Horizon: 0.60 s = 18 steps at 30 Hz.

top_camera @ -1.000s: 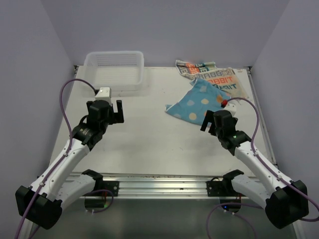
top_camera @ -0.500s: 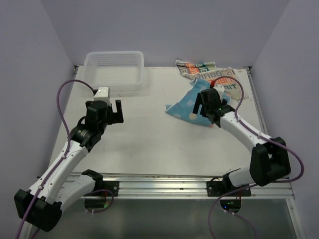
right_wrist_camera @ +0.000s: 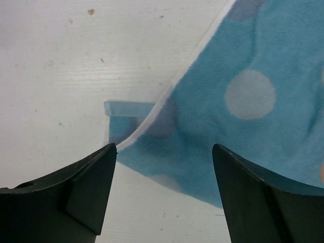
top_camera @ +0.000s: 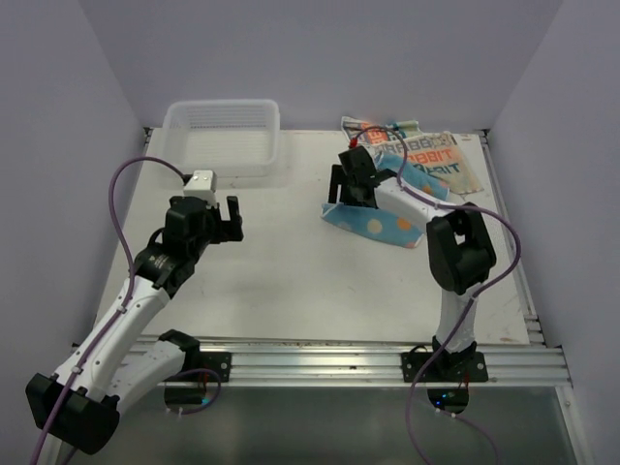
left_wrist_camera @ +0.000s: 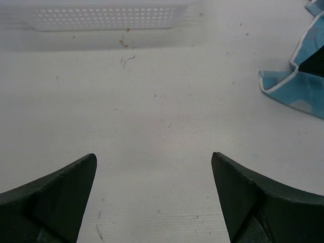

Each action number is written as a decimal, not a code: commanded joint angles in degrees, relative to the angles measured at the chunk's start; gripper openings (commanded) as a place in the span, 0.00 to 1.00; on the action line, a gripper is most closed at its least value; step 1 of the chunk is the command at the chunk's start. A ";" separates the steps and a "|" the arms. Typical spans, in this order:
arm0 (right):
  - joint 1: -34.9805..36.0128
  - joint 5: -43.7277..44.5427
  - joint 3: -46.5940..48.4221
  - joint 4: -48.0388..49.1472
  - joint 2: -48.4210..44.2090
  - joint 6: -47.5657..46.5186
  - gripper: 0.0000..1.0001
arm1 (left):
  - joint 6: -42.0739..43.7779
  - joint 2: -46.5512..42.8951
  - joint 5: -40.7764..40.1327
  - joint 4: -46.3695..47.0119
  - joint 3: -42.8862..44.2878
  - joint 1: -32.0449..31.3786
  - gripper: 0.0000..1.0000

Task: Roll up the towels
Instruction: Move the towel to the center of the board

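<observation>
The light blue polka-dot towel [top_camera: 376, 223] lies crumpled at the right middle of the table; it also shows in the right wrist view [right_wrist_camera: 238, 116] and at the right edge of the left wrist view [left_wrist_camera: 298, 86]. The cream "RABBIT" towel [top_camera: 436, 155] lies behind it at the back right. My right gripper [top_camera: 347, 194] is open and hovers over the blue towel's left corner, holding nothing. My left gripper [top_camera: 225, 218] is open and empty over bare table at the left.
A white slatted plastic basket [top_camera: 223, 136] stands at the back left, also in the left wrist view [left_wrist_camera: 101, 17]. The table [top_camera: 291, 281] ends at a metal rail in front. Grey walls close in the back and sides.
My right arm has stretched far forward and left, from the near right to over the blue towel's left corner. The left arm has barely moved.
</observation>
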 commanded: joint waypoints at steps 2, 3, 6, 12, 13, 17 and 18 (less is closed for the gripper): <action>2.09 1.61 7.42 -5.59 5.00 -0.01 0.76 | -0.01 -0.99 2.20 1.95 0.85 0.29 1.00; 2.18 2.14 8.39 -6.75 6.23 -0.01 0.76 | -0.01 -1.08 2.20 1.95 0.85 0.29 1.00; 2.53 4.60 8.85 -8.52 8.44 1.30 0.70 | 0.08 -1.34 2.55 2.03 0.77 0.29 1.00; 2.53 4.43 8.22 -7.37 9.14 1.66 0.33 | 0.16 -1.34 3.34 2.12 0.77 0.29 1.00; 2.53 4.52 8.48 -7.63 8.97 1.66 0.28 | 0.16 -1.26 3.51 2.04 0.77 0.29 1.00; 2.53 4.26 8.22 -7.81 5.55 1.40 0.07 | 0.34 -1.43 3.17 2.03 0.68 0.29 1.00; 2.53 4.00 8.31 -8.25 3.71 1.22 0.05 | 0.43 -1.43 2.99 1.95 0.77 0.29 1.00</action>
